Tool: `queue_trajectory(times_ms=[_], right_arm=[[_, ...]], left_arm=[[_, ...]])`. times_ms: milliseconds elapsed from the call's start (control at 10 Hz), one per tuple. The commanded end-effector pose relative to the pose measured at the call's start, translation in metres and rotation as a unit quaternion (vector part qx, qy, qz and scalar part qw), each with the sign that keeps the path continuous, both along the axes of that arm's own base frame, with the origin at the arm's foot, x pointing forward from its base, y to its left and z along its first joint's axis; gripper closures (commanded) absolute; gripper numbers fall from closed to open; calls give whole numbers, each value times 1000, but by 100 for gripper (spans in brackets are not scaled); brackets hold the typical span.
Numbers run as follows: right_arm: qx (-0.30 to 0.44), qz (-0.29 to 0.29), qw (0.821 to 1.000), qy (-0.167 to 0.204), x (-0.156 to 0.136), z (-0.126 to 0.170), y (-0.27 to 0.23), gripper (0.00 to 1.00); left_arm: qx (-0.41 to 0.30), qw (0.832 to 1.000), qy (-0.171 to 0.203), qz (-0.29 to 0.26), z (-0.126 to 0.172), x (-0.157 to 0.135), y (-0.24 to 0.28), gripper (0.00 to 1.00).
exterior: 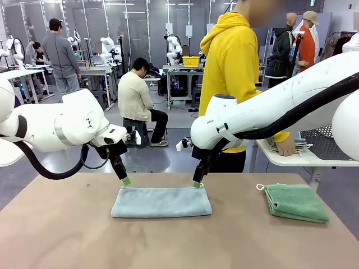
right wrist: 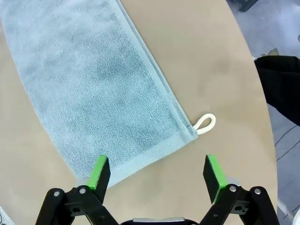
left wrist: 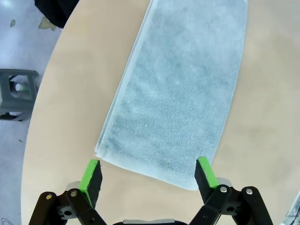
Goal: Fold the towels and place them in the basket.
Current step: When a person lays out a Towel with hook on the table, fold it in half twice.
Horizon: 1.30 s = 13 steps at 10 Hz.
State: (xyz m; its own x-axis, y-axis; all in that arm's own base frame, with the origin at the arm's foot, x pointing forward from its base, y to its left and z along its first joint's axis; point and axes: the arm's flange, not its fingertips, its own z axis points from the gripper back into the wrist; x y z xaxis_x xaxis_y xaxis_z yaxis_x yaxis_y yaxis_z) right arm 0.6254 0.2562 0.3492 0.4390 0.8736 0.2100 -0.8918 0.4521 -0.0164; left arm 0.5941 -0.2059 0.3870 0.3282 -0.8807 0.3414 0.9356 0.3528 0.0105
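Grey-blue towel (exterior: 161,202), soft terry, lies folded into a long flat rectangle in the middle of the tan table (exterior: 67,235), with a white cord loop (right wrist: 206,123) at one corner. Left gripper (left wrist: 148,171) and right gripper (right wrist: 156,169) each hover over a short end, jaws spread wide and gripping nothing. Green towel (exterior: 296,203), folded into a thick squarish pad, rests well apart near the table's right edge.

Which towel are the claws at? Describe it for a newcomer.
On the brown table, look mid-table. The pale grey-blue towel lies there as a long flat folded strip, with the left claw and right claw open by its far corners. Unlike it, the green towel to the robot's right is a shorter, thicker bundle.
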Motion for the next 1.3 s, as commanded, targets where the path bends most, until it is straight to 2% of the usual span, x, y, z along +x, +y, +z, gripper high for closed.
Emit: queue_trajectory(times_ms=[0, 500, 600, 800, 900, 1200], right_arm=[[0, -1, 1000, -1, 1, 0, 0, 0], [0, -1, 1000, -1, 1, 0, 0, 0], [0, 0, 1000, 0, 0, 0, 0, 0], [-14, -67, 998, -7, -22, 4, 0, 0], [-14, -114, 993, -16, -30, 6, -2, 0], [-9, -241, 970, -34, -54, 11, -1, 0]], left_arm=[[-1, 1000, -4, 1, 3, 4, 0, 0], [-1, 1000, -2, 0, 3, 1, 0, 0], [-12, 1000, -8, 21, 13, -7, -3, 0], [-10, 998, -10, 66, 25, -35, 7, 0], [-13, 995, 7, 95, 30, -49, 17, 0], [-57, 989, 19, 137, 41, -99, 45, 0]])
